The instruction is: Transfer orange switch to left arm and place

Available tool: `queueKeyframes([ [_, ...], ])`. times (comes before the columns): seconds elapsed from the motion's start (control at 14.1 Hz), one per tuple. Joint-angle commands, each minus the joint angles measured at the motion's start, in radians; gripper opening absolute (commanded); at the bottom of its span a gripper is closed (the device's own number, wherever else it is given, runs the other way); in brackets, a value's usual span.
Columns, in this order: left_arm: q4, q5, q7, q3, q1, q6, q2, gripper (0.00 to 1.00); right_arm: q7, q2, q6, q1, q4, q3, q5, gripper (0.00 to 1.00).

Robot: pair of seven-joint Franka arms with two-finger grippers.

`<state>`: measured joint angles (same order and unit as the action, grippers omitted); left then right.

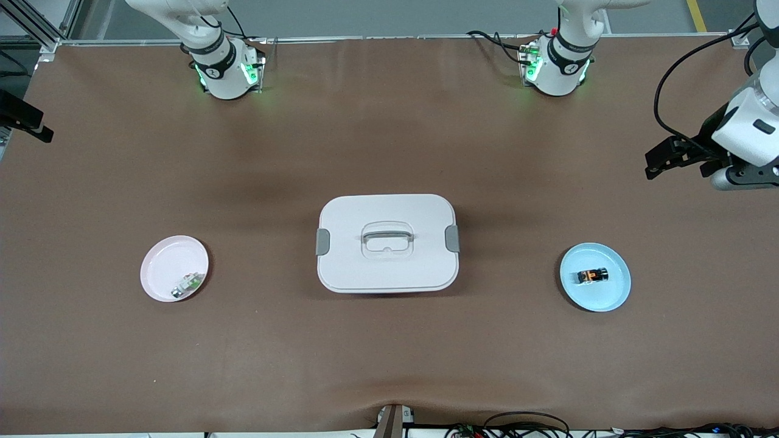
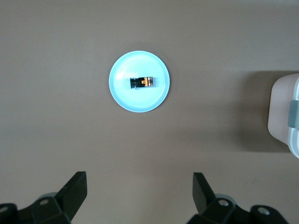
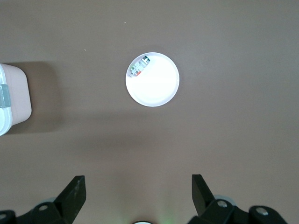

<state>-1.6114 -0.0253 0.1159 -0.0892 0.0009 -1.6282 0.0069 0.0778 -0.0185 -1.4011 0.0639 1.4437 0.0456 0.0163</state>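
Observation:
The orange switch [image 1: 593,275] lies on its side on a blue plate [image 1: 599,299] toward the left arm's end of the table. It also shows in the left wrist view [image 2: 143,82]. My left gripper [image 1: 677,161] hangs high over the table at that end, open and empty [image 2: 140,181], well apart from the switch. The white box [image 1: 387,243] stands lidded in the middle of the table. My right gripper [image 3: 138,183] is open and empty, high over the table at the right arm's end. In the front view only a black part of it [image 1: 24,118] shows at the edge.
A pink plate [image 1: 164,261] at the right arm's end holds a small green-and-white part [image 1: 187,285], also in the right wrist view [image 3: 140,66]. The box's corner shows in both wrist views [image 2: 285,112] [image 3: 11,100]. Cables lie at the table's near edge [image 1: 523,426].

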Motion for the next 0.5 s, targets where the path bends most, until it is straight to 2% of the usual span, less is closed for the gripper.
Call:
queueKeyframes([
  [0.0, -0.025, 0.001, -0.018, 0.008, -0.002, -0.016, -0.021, 1.0, 0.01, 0.009, 0.005, 0.004, -0.023, -0.004, -0.015, 1.0],
  [0.43, -0.018, 0.047, -0.018, 0.008, 0.01, -0.013, -0.019, 1.0, 0.005, 0.009, 0.005, 0.002, -0.023, -0.004, -0.013, 1.0],
])
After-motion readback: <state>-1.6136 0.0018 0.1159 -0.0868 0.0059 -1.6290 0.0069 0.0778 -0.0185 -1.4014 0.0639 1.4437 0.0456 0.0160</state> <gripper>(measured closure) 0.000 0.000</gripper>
